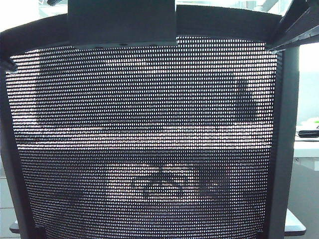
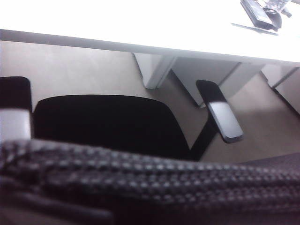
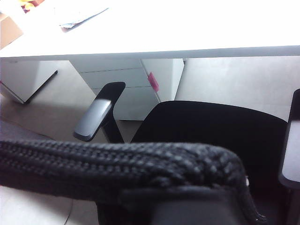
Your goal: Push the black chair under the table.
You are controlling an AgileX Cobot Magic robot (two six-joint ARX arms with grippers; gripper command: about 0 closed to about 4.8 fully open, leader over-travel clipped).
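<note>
Black chair [image 2: 108, 122] before table [image 2: 140, 23]; end effectors unseen.

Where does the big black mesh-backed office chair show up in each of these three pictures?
Exterior view: the black mesh-backed office chair fills the frame, back towards the camera.
Left wrist view: its seat in the middle, one armrest beside it, mesh blurred in the foreground.
Right wrist view: the seat and the other armrest, mesh in the foreground.
Shared landmark: the long white table beyond the seat. Neither gripper is visible.

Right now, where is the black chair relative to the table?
The black chair fills the exterior view, backrest toward the camera. In both wrist views its seat sits just short of the table edge, not under it.
</note>
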